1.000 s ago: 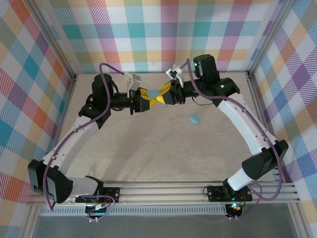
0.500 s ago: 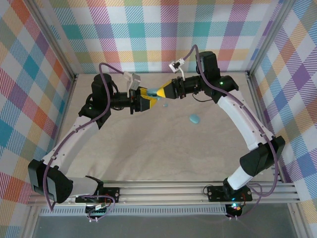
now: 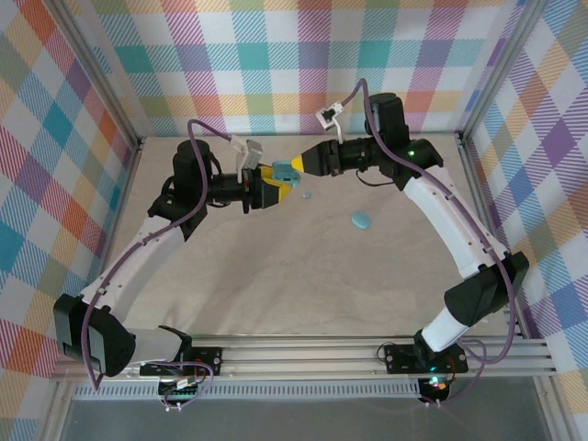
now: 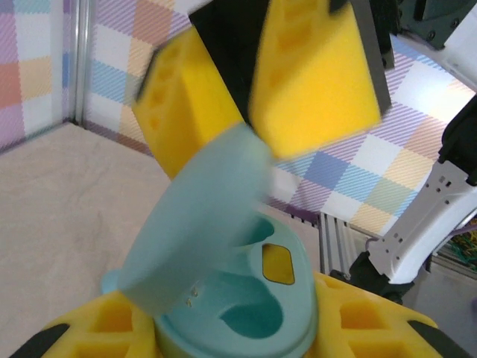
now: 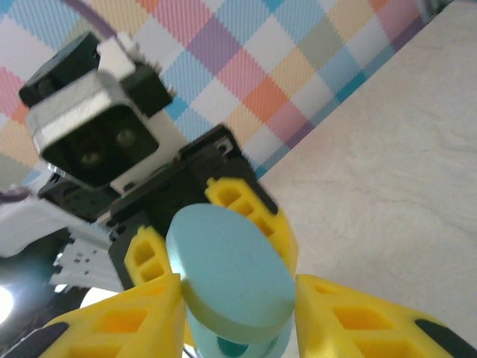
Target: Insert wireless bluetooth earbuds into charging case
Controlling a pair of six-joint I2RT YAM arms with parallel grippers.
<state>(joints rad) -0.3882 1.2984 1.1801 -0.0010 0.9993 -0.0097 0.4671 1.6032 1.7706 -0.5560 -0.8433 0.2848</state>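
Observation:
A teal oval charging case (image 3: 281, 172) hangs above the back of the table, between both grippers. My left gripper (image 3: 278, 186) is shut on its base (image 4: 298, 298), yellow fingers either side. The lid (image 4: 194, 231) stands tilted open, and my right gripper (image 3: 296, 165) is opening at its free end. In the right wrist view the lid (image 5: 231, 261) sits between the right gripper's (image 5: 238, 313) fingers. The two wells in the base are empty. One tiny pale teal earbud (image 3: 307, 195) lies on the table just below the grippers. The other earbuds are out of view.
A second teal oval case (image 3: 361, 220) lies shut on the table to the right of the grippers. Plaid walls and metal frame rails (image 3: 478, 175) close in the beige table (image 3: 276, 276) at the back and both sides.
The right gripper has drawn back and slightly up, swinging the case lid open. The left gripper holds the base in nearly the same place.

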